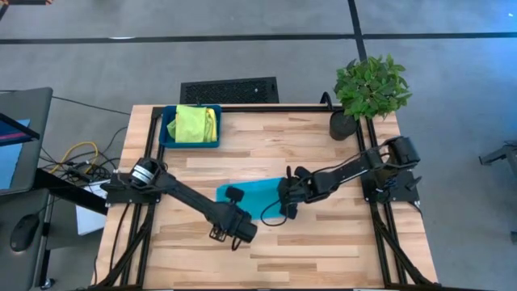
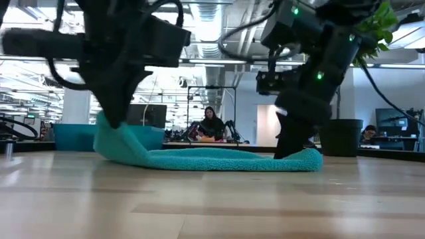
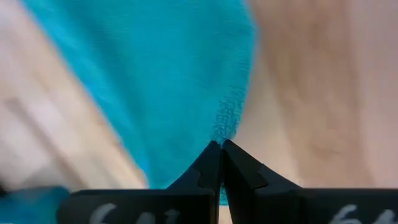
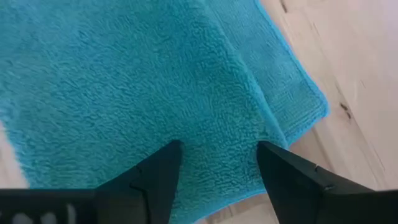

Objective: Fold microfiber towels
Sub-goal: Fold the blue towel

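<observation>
Left gripper: nearest the worktop's front edge, left of centre; fingers pinched together on a corner of the teal towel, lifted off the wood in the low view, apparently to carry that corner over for a fold.

Teal towel: mid-worktop, between the two grippers; flat along most of its length, raised only at the held end; doubled layer visible at one corner in the right wrist view, suggesting a fold partly made.

Right gripper: right of centre, over the towel's opposite end; fingers partly open, straddling the pile and gripping nothing, placed as if to pin or take that end.

Worktop: bare pale planks toward the front edge.

Tray: near the back-left corner, well apart from the grippers; holds the lime and yellow towels, heaped, likely awaiting folding.

Potted plant: back-right corner, clear of the work.
</observation>
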